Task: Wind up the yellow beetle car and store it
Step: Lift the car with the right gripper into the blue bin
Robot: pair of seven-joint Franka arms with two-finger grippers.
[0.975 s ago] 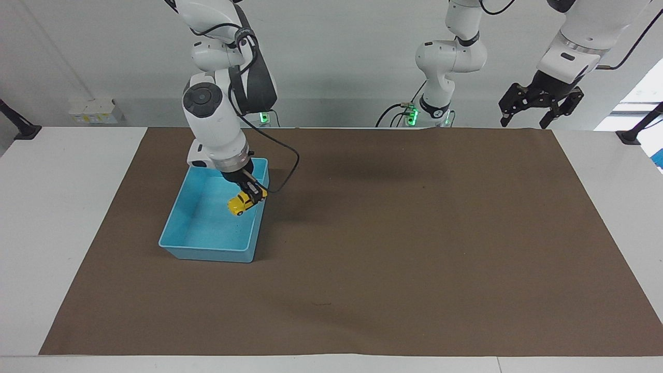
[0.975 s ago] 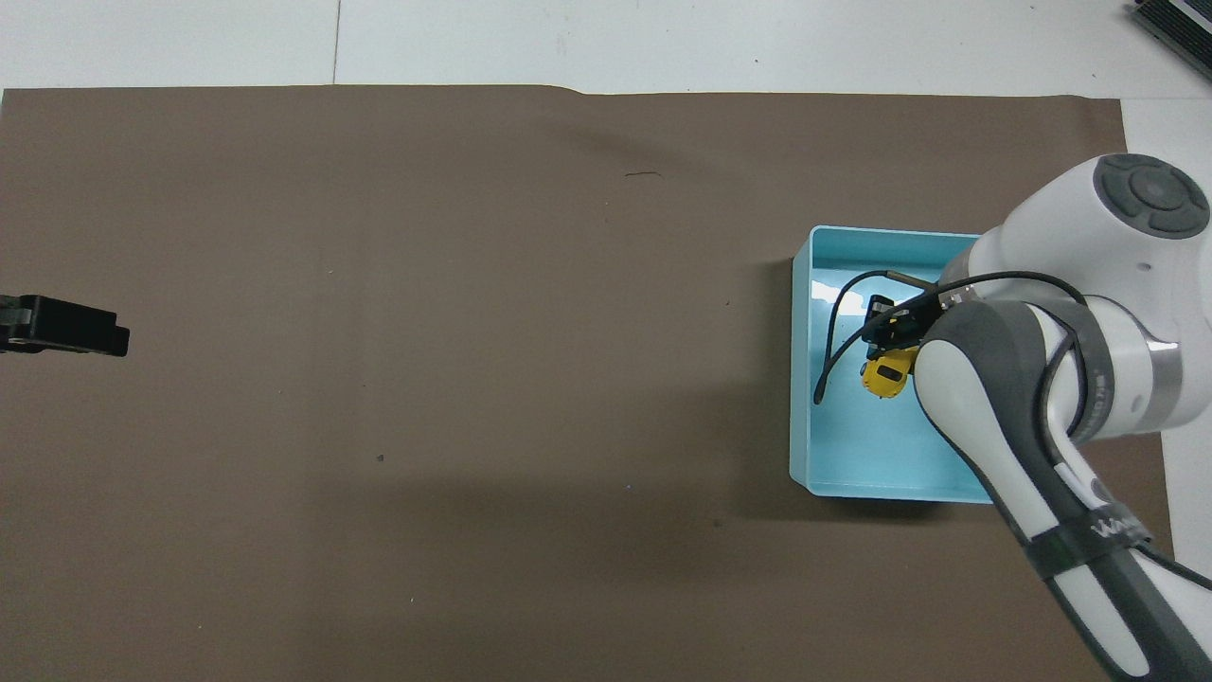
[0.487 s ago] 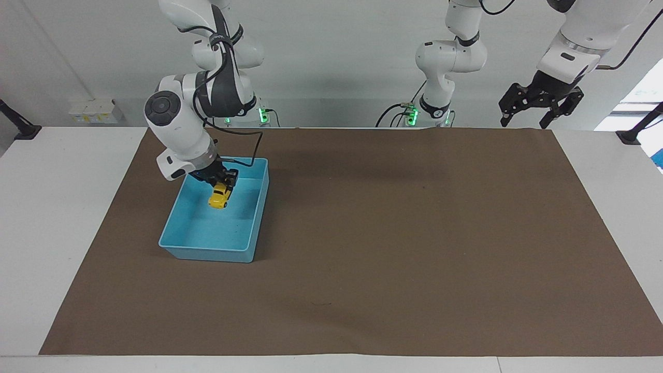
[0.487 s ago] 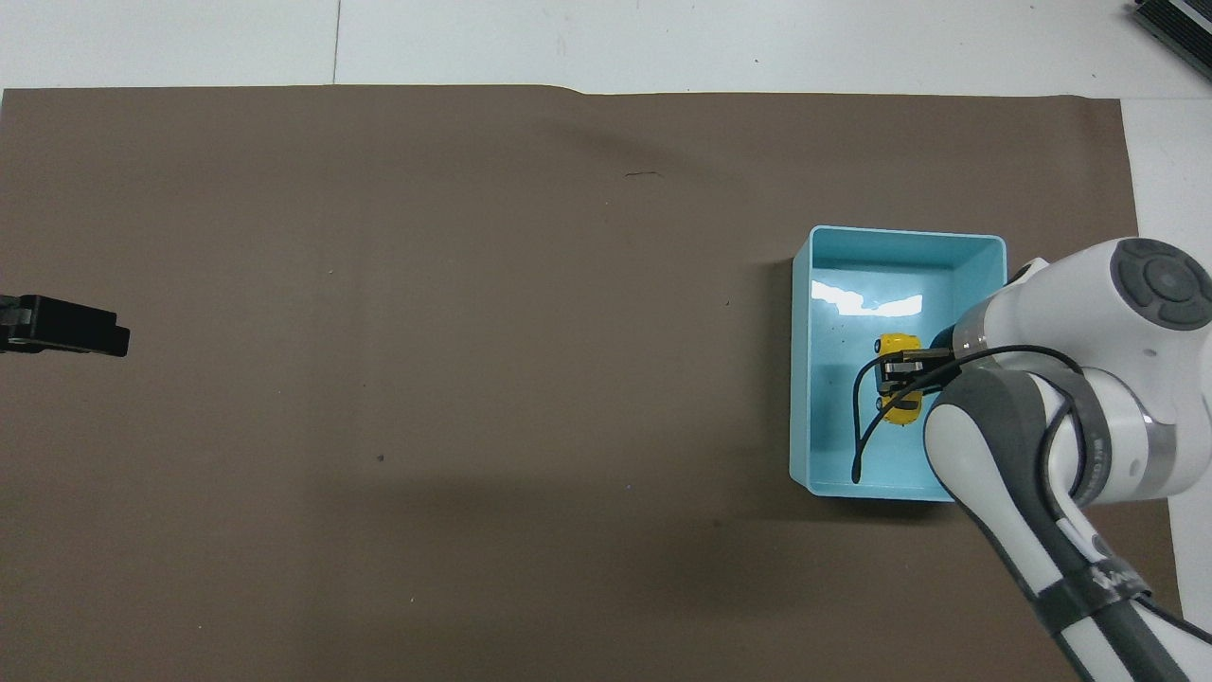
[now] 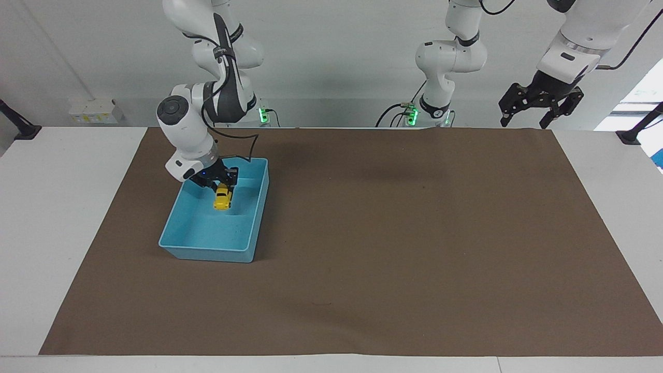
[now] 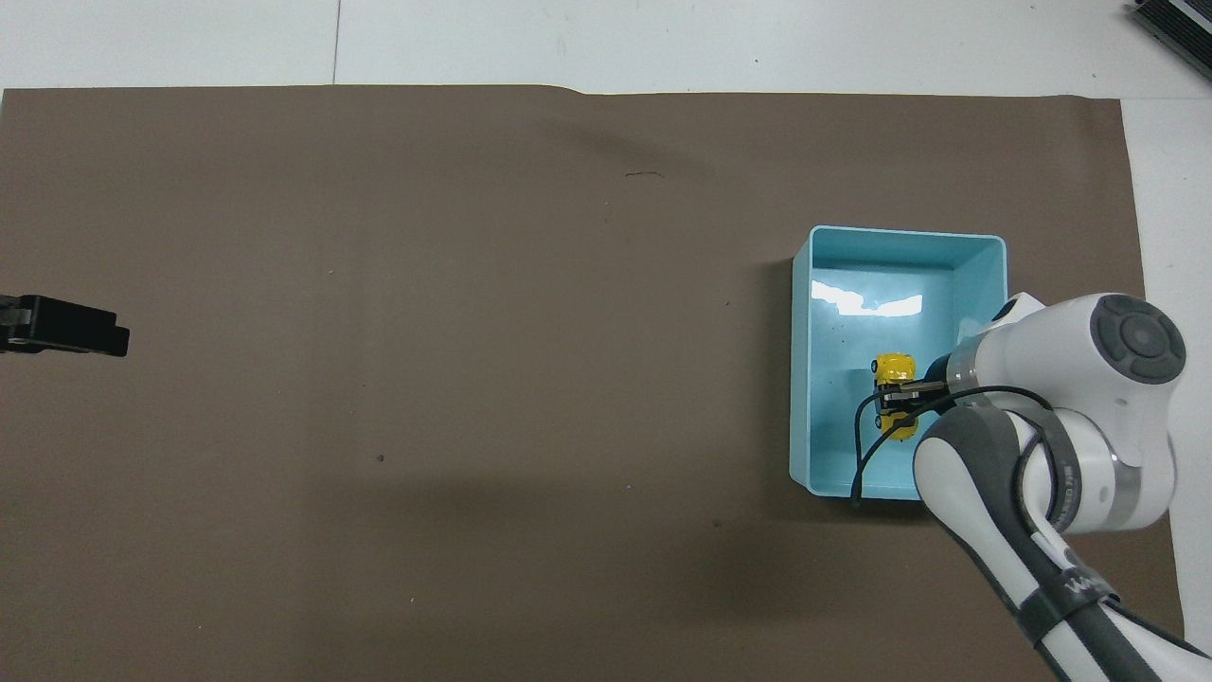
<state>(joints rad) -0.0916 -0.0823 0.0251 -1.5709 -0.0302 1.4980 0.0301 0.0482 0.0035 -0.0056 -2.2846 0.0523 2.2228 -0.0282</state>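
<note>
The yellow beetle car is inside the blue bin, low over its floor, in the half nearer to the robots. My right gripper reaches down into the bin and is shut on the car. In the overhead view its fingers cross the middle of the car, which shows on both sides of the right gripper inside the bin. Whether the car touches the floor I cannot tell. My left gripper waits open and raised over the left arm's end of the table; it also shows in the overhead view.
A brown mat covers most of the white table. The bin stands on the mat toward the right arm's end. A black cable hangs from the right arm over the bin.
The right gripper has moved the car a little across the bin, turned it, and lowered it. The left arm has not moved.
</note>
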